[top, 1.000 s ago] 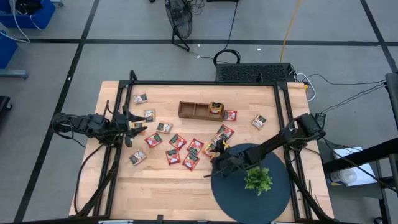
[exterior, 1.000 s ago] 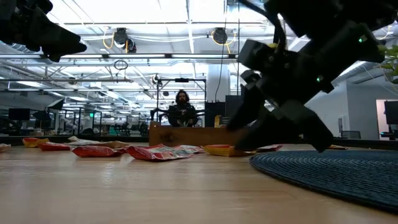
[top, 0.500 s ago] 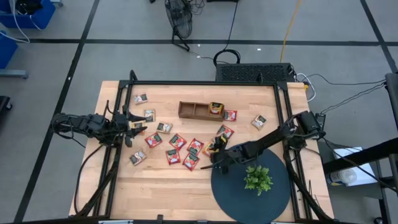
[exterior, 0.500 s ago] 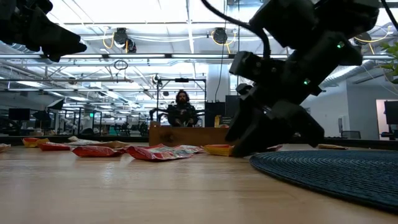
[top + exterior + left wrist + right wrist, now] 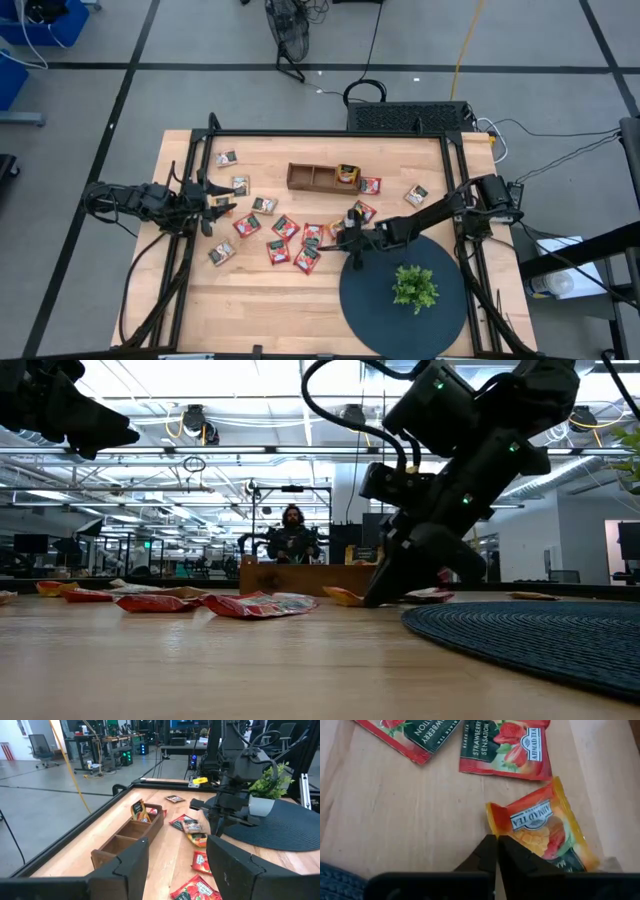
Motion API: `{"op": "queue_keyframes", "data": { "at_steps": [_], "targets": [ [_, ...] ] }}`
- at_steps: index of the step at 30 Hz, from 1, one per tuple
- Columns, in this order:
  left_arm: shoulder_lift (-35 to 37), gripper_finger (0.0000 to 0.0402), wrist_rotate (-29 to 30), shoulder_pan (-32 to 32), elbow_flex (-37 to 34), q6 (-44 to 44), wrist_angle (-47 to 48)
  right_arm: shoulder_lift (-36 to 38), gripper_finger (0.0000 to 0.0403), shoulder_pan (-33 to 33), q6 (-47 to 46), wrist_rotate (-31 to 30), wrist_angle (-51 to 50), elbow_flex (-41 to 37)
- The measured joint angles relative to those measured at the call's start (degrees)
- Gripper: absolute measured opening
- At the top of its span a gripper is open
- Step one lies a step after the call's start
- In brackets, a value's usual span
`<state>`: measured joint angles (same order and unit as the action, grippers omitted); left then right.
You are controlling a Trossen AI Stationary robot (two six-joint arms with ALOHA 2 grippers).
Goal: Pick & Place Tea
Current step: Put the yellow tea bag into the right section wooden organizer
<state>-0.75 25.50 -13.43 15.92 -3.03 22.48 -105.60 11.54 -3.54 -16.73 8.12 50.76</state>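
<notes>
We're looking down on the wooden surface (image 5: 400,160), and the wooden tray (image 5: 322,178) sits in the upper middle of the frame. Its right-hand compartment holds an upright orange sachet in the tray (image 5: 346,174); the other two compartments look bare from above, and the left wrist view agrees (image 5: 131,836).

The tea sachets (image 5: 285,228) lie scattered flat across the middle of the frame, mostly red, with a few paler ones off to the left and one near the right edge (image 5: 416,196). One red sachet (image 5: 370,185) lies just beside the tray's right end.

Now the right end effector (image 5: 348,238) is down at the surface, just above the rim of the round dark mat (image 5: 365,320). In the right wrist view we see its fingertips (image 5: 489,851) pressed together right at the corner of an orange mango sachet (image 5: 540,829); we can't tell whether that corner is actually pinched. Two red strawberry sachets (image 5: 505,747) lie just beyond it.

A small green plant (image 5: 414,288) stands on the mat, lower right.

Over at the left of the frame, the left end effector (image 5: 222,206) waits with its fingers spread, holding nothing.
</notes>
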Motion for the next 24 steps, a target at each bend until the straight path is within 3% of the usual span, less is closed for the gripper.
{"op": "queue_keyframes", "data": {
  "at_steps": [8,19,21,24],
  "targets": [
    [0.00,0.0200,0.00,0.00,0.00,0.00,-0.01,-0.15,0.0000,3.88,2.47,-5.62,1.60,-0.36],
    [0.00,0.0200,0.00,0.02,-0.02,0.00,-0.02,3.04,0.0000,8.10,7.52,-8.06,9.88,-0.35],
    [0.01,0.0200,0.00,0.01,0.00,0.00,-0.01,3.02,0.0006,7.30,8.91,-8.57,11.02,-0.28],
    [0.00,0.0200,0.00,0.00,0.00,0.00,0.00,2.93,0.0038,4.99,12.61,-4.74,10.80,-0.31]
  ]
}}
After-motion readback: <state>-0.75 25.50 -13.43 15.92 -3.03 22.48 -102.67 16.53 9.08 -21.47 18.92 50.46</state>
